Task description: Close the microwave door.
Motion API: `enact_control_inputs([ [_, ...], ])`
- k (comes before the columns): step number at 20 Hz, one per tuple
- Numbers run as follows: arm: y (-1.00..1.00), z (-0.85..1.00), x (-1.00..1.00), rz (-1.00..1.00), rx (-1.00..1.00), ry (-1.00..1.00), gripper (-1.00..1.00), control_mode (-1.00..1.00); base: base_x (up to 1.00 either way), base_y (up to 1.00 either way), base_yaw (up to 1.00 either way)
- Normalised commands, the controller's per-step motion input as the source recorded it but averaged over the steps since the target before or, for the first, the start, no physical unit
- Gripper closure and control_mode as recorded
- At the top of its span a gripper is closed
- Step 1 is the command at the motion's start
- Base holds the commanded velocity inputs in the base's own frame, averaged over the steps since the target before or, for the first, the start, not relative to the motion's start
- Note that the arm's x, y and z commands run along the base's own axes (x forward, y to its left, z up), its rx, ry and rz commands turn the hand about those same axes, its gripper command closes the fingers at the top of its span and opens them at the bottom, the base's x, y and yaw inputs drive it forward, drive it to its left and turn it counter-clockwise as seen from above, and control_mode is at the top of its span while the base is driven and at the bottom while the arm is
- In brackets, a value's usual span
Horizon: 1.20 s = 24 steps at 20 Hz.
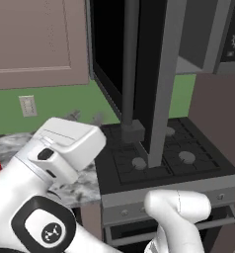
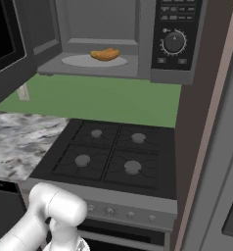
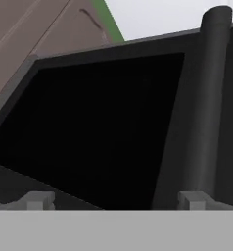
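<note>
The microwave (image 2: 138, 39) hangs above the stove with its cavity exposed; a white plate (image 2: 94, 61) with an orange-yellow food item (image 2: 104, 54) lies inside. The microwave door (image 1: 156, 74) stands swung out to the left, seen nearly edge-on in the left base view, its long dark bar handle (image 1: 130, 59) running vertically. In the hand view the door's black glass window (image 3: 99, 127) is close ahead, with the handle (image 3: 206, 98) at the right. My gripper (image 3: 113, 202) is open, facing the door's outer face, its fingertips (image 3: 36, 201) wide apart with nothing between them.
The black gas stovetop (image 2: 108, 152) lies below, with the oven door (image 1: 169, 227) under it. A taupe cabinet door (image 1: 35, 42) sits left of the microwave. A marble counter (image 2: 20, 139), a wall outlet (image 1: 27, 105) and a tall brown panel (image 2: 197, 122) border the stove.
</note>
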Motion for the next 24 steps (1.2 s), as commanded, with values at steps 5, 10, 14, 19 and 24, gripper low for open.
enact_control_inputs([
  [5,-0.59,0.11,0.33,-0.11,0.0,-0.02,-1.0,-1.0,0.0,0.0,0.0],
  [10,-0.87,0.22,0.22,-0.07,0.04,0.0,-1.0,-1.0,0.0,0.0,0.0],
  [14,-1.0,0.29,0.06,-0.06,0.09,0.0,-1.0,-1.0,0.0,0.0,0.0],
  [19,-1.0,0.32,0.01,-0.04,0.1,-0.01,-1.0,-1.0,0.0,0.0,0.0],
  [24,-1.0,0.25,0.22,0.0,0.11,0.0,-1.0,-1.0,0.0,0.0,0.0],
])
